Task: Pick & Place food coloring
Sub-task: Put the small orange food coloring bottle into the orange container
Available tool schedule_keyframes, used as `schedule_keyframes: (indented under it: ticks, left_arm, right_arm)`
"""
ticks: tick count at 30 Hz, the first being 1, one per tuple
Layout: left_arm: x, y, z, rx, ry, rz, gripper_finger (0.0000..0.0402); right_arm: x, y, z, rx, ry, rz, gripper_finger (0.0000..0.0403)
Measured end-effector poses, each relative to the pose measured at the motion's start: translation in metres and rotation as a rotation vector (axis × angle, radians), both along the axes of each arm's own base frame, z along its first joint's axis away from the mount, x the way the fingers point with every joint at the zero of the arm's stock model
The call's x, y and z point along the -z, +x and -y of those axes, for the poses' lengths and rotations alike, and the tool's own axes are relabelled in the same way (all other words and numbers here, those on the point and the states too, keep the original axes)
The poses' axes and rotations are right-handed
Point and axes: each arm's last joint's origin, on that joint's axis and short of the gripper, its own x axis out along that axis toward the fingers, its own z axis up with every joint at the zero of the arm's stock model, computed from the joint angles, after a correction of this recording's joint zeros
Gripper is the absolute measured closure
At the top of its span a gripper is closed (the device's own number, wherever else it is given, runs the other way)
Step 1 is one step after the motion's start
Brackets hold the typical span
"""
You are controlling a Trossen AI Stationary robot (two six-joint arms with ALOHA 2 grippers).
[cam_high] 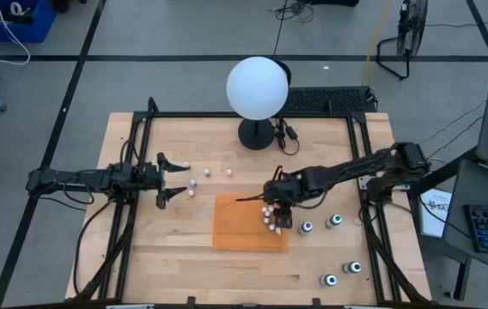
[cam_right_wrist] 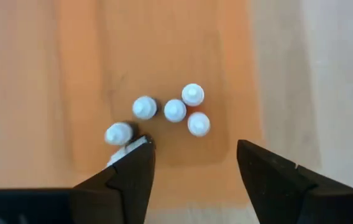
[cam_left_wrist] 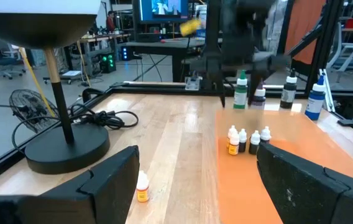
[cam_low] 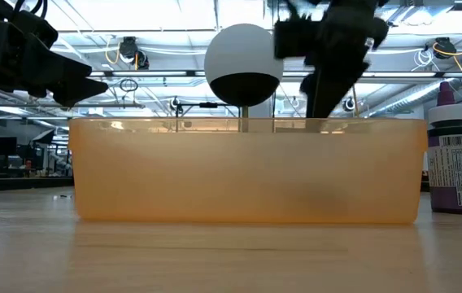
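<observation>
Hovering over orange tray's [cam_high: 235, 225] three-o'clock edge: right gripper [cam_high: 280, 216], fingers wide and empty, above clustered small food coloring bottles [cam_right_wrist: 175, 110], seemingly post-release. Waiting at nine o'clock: left gripper [cam_high: 168, 179], fingers wide beside loose bottles [cam_high: 191, 184].

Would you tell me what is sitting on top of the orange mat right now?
A cluster of small white-capped food coloring bottles stands on the orange mat near one edge, under the open right gripper. One finger partly covers another bottle, so the exact count is unclear.
</observation>
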Motion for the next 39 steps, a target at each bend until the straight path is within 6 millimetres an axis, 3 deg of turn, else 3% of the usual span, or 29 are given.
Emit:
schedule_keyframes:
  ticks: [8, 12, 18, 26, 32, 39]
  left_arm:
    - [0.0, 0.0, 0.0, 0.0, 0.0, 0.001, 0.0078]
    - [0.0, 0.0, 0.0, 0.0, 0.0, 0.001, 0.0078]
    - [0.0, 0.0, 0.0, 0.0, 0.0, -0.001, 0.0078]
    - [0.0, 0.0, 0.0, 0.0, 0.0, 0.0, 0.0078]
    - [0.0, 0.0, 0.0, 0.0, 0.0, -0.001, 0.0078]
    - [0.0, 0.0, 0.0, 0.0, -0.011, 0.001, 0.0078]
  right_arm:
    - [-0.073, -0.047, 0.006, 0.01, 0.034, 0.211, 0.0193]
    - [-0.092, -0.074, 0.008, 0.011, 0.031, 0.3, 0.0191]
    - [-0.054, -0.126, 0.011, -0.08, -0.196, 0.471, 0.0192]
    - [0.001, -0.184, 0.039, -0.075, -0.248, 0.857, 0.0194]
    - [0.011, -0.213, 0.054, -0.044, -0.245, 1.05, 0.0193]
    - [0.021, -0.225, 0.061, -0.068, -0.188, 1.117, 0.0193]
